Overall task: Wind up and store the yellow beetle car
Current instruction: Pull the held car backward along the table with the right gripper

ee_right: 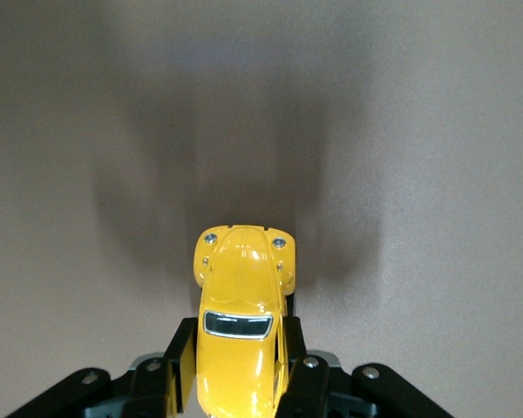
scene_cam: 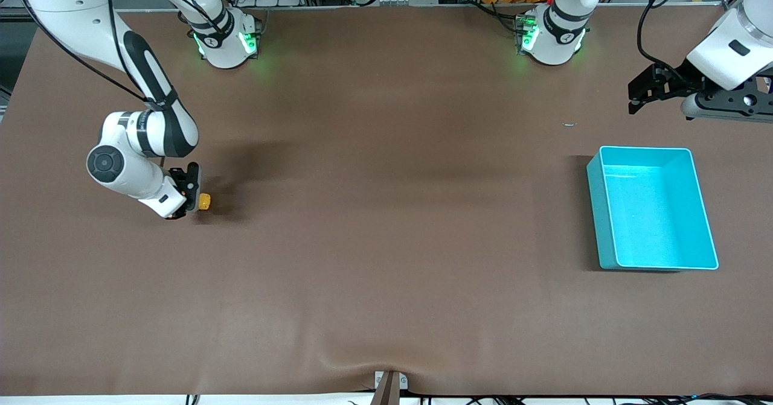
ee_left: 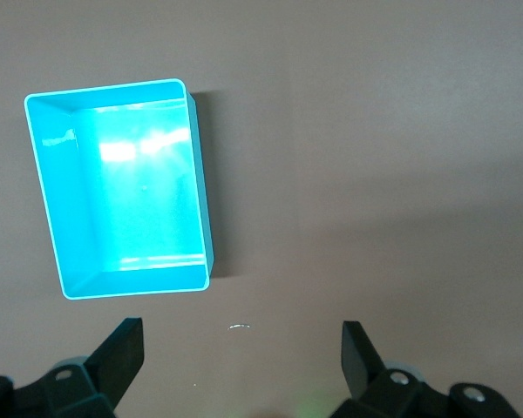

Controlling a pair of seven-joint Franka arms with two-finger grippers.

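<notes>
Brown table; right hand pinches yellow beetle car, nose pointing away from wrist; left hand spread.

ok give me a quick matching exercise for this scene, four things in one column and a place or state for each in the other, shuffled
Things:
1. yellow beetle car
2. teal bin
3. left gripper
4. right gripper

Places or states:
A. open, up over the table beside the bin
B. empty, toward the left arm's end of the table
C. shut on the car, low at the table
D. pinched between two fingers

Pairs: 1-D, 2-B, 3-A, 4-C
</notes>
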